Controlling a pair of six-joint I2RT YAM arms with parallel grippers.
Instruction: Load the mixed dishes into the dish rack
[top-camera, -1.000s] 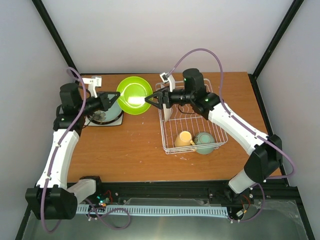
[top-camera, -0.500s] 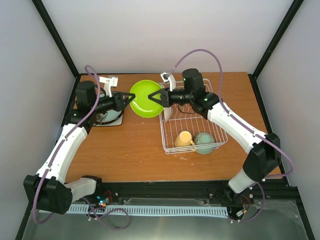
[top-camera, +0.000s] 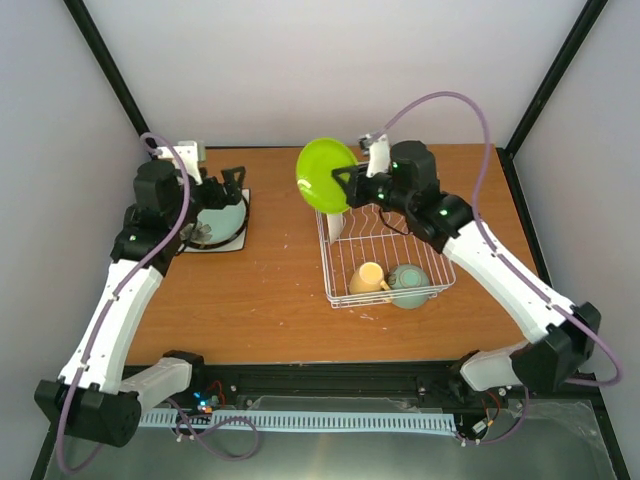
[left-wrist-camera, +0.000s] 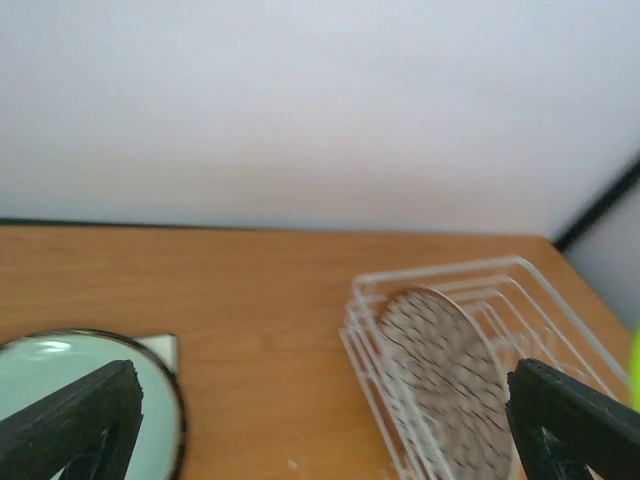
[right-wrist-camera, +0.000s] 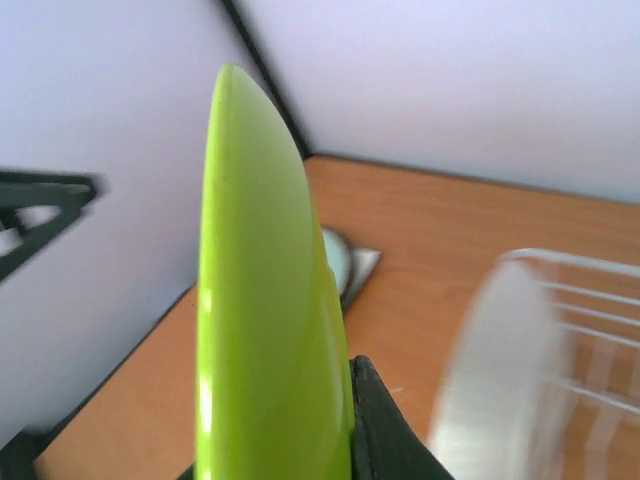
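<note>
Slippage is our chief worry: the right jaws are clamped on just the rim of the lime-green round plate (top-camera: 325, 172), which stands tilted on edge in the air above the far left corner of the white wire dish rack (top-camera: 388, 240). We judge that a quick swing or a knock could make it pivot in that narrow grip or drop. Collision is the next risk, because a pale round plate (top-camera: 336, 224) stands upright in the rack just below it, and a drifting descent could strike that plate or the wire rim instead of settling between prongs. From the right wrist view we see the lime-green plate edge-on, with one black finger (right-wrist-camera: 375, 425) pressed against its right face; the other finger is hidden behind the plate. At the near end of the rack lie the yellow mug (top-camera: 368, 277) and the pale mint-green bowl (top-camera: 408, 285), well apart from the held plate. Our left jaws stand wide apart and hold nothing, hovering well above the pale green plate (top-camera: 222, 218) that rests on the white square plate (top-camera: 236, 243) on the table (top-camera: 280, 290).
</note>
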